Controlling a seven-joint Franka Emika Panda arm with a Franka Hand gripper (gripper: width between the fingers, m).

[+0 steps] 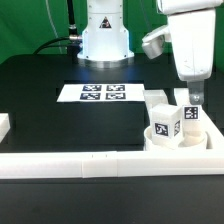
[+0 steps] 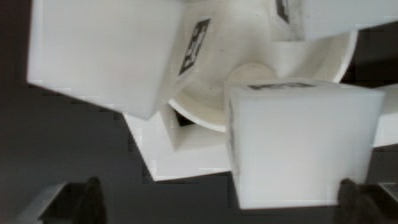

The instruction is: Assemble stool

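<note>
The round white seat [image 1: 200, 137] lies at the exterior view's right, by the white rails. Three chunky white legs with tags are at it: one stands on its near side [image 1: 165, 123], one is right below my gripper [image 1: 190, 117], and one is behind [image 1: 157, 101]. My gripper [image 1: 191, 100] hangs just above the second leg, open. In the wrist view that leg [image 2: 294, 140] lies between my spread fingers [image 2: 79, 200], closer to one finger, with a wide gap to the other. Another leg [image 2: 107, 55] and the seat's curved edge [image 2: 320, 60] lie beyond it.
The marker board [image 1: 103, 93] lies in the middle of the black table, before the robot base [image 1: 105, 35]. A long white rail [image 1: 90, 163] runs along the front and joins a side rail [image 1: 214, 140] at the exterior view's right. A small white piece [image 1: 4, 126] sits at the left edge.
</note>
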